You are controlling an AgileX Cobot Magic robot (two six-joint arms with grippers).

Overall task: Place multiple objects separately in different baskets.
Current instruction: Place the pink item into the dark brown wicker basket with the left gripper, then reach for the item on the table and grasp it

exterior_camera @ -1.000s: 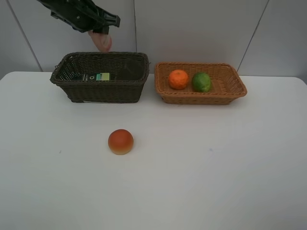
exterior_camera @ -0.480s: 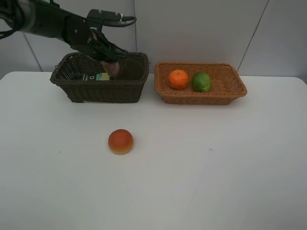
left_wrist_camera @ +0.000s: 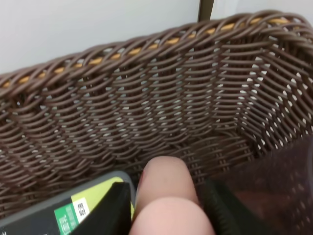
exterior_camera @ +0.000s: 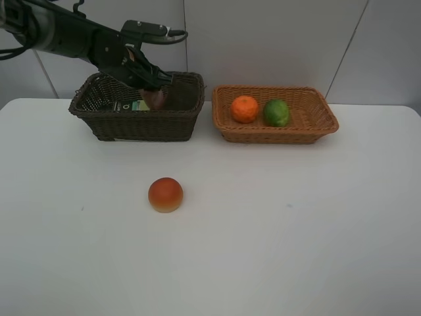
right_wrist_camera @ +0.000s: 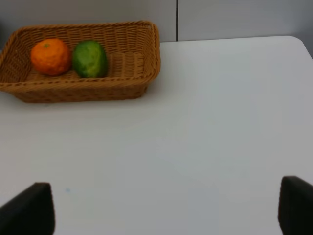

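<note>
I read the layout as a sort by kind. The dark brown basket [exterior_camera: 135,122] takes the containers, so my left gripper [exterior_camera: 152,85] sits down inside it. The light orange-tan basket [exterior_camera: 275,126] lies well off to that gripper's right and holds the orange [exterior_camera: 244,108] and the green round fruit [exterior_camera: 276,112], touching or nearly so. Going by that, the red-orange round fruit [exterior_camera: 165,194] belongs with them; it sits alone on the white table [exterior_camera: 296,230], out in front of the gripper and well apart from both baskets.

Between the left fingers [left_wrist_camera: 110,210] I see the pink bottle [left_wrist_camera: 166,196], its rounded end pointing towards the far basket wall. Just beside the gripper on one side lies the dark grey pump bottle [left_wrist_camera: 73,213] with its green label; on the other side is a translucent mauve shape, probably the cup [left_wrist_camera: 279,186]. The jaws bracket the pink bottle closely, but I cannot tell whether they grip it or have begun to let go.

My left arm reaches in from the high left, stretched over the basket's rear rim, wrist pitched down so the fingers dip below the rim.

The right gripper [right_wrist_camera: 166,210] hangs over bare table with its jaws wide apart and nothing between them, the orange-tan basket ahead of it.
</note>
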